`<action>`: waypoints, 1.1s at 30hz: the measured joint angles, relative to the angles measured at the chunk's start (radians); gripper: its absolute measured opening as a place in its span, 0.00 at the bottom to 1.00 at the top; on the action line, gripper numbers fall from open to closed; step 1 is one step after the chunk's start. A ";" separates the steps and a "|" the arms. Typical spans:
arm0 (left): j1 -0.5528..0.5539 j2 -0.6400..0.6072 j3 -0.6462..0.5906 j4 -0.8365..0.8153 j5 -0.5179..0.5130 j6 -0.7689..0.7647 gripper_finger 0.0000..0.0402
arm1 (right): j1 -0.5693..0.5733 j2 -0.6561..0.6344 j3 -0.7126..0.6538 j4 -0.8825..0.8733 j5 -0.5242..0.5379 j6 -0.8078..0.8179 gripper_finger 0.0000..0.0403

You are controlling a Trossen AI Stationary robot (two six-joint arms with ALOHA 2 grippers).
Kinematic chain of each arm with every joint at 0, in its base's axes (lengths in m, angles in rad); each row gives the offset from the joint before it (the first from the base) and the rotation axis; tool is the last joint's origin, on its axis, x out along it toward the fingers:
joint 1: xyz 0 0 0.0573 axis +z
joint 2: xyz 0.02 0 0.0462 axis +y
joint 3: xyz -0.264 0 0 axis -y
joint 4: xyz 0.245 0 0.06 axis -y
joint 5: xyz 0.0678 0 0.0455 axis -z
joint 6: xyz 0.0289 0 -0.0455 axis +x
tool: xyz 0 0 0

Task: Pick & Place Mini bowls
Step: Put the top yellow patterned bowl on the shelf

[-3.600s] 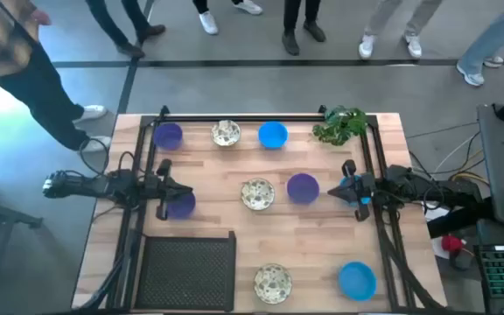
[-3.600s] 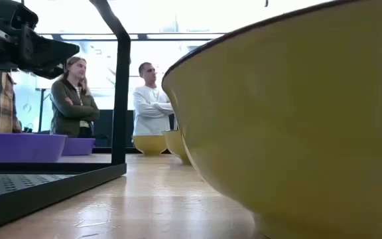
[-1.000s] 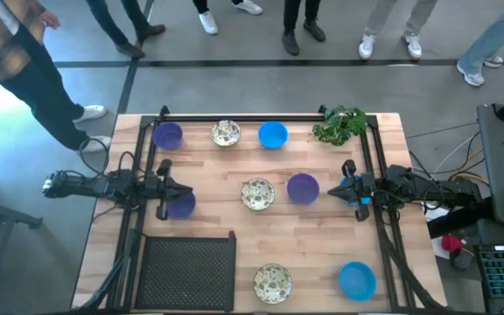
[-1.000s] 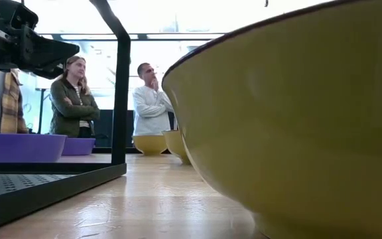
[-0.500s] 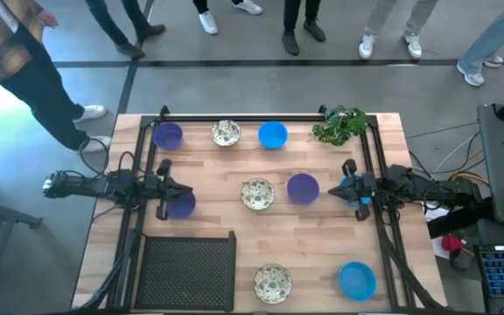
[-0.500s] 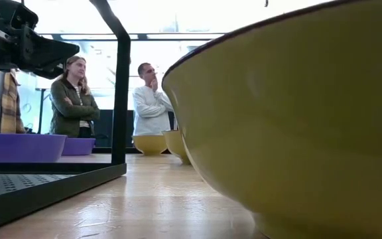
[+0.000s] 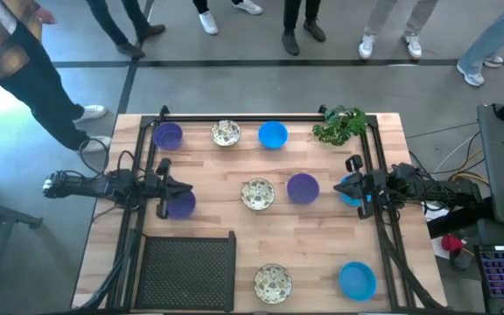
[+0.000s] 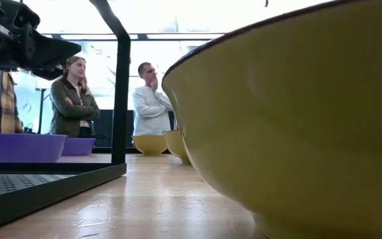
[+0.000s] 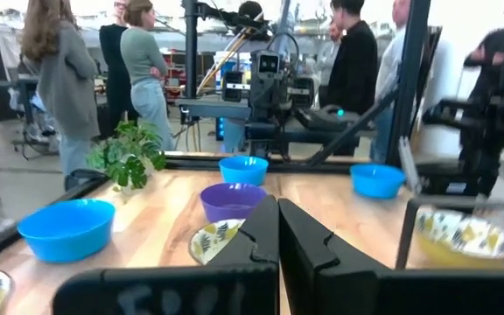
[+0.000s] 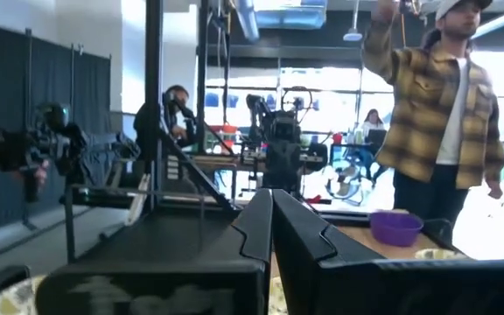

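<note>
Several mini bowls sit upright on the wooden table: purple (image 7: 167, 136), cream speckled (image 7: 226, 133) and blue (image 7: 272, 134) along the far edge, cream (image 7: 257, 193) and purple (image 7: 302, 187) in the middle, cream (image 7: 272, 282) and blue (image 7: 357, 280) at the near edge. My left gripper (image 7: 185, 186) is shut and empty (image 9: 278, 219), level above a purple bowl (image 7: 180, 205). My right gripper (image 7: 341, 185) is shut and empty (image 10: 271, 214), above a blue bowl (image 7: 348, 190) that the arm partly hides.
A black perforated tray (image 7: 186, 269) lies at the near left. A green leafy plant (image 7: 339, 124) stands at the far right corner. A black frame's rails (image 7: 243, 116) run around the table. The near cream bowl's yellow wall (image 8: 297, 119) fills the low view. People stand beyond the far edge.
My right arm has shifted a little toward the table's right edge, and more of the blue bowl below it shows. The bowls have stayed where they were.
</note>
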 joint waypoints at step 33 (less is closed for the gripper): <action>0.000 0.263 0.234 -0.045 -0.418 -0.052 0.00 | 0.000 0.000 0.000 0.019 0.582 0.002 0.02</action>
